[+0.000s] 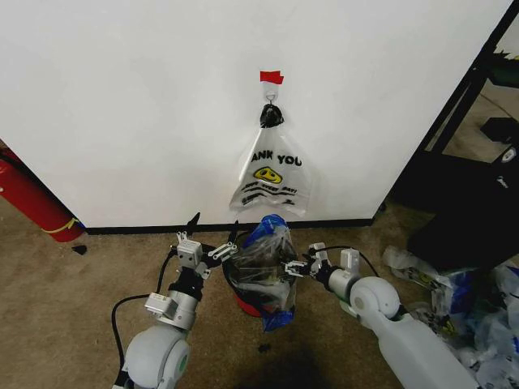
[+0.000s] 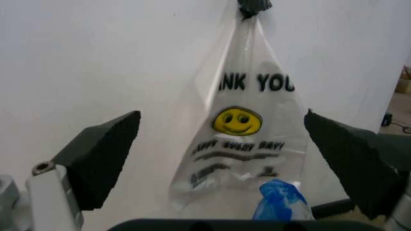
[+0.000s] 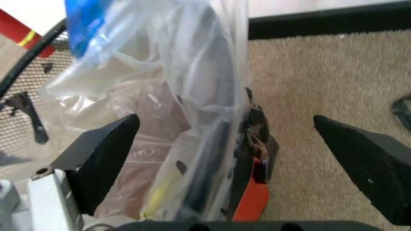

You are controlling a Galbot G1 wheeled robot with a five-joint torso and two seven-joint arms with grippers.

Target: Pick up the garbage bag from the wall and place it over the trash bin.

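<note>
One crinkly see-through garbage bag (image 1: 268, 263) with blue patches draped over one black mesh trash bin (image 1: 243, 296), two pincers flanking, left pincer (image 1: 212, 237) at nine o'clock spread open, right pincer (image 1: 298, 265) at three o'clock open too.

Garbage bag (image 1: 270, 263) over trash bin (image 1: 243, 293)
</note>
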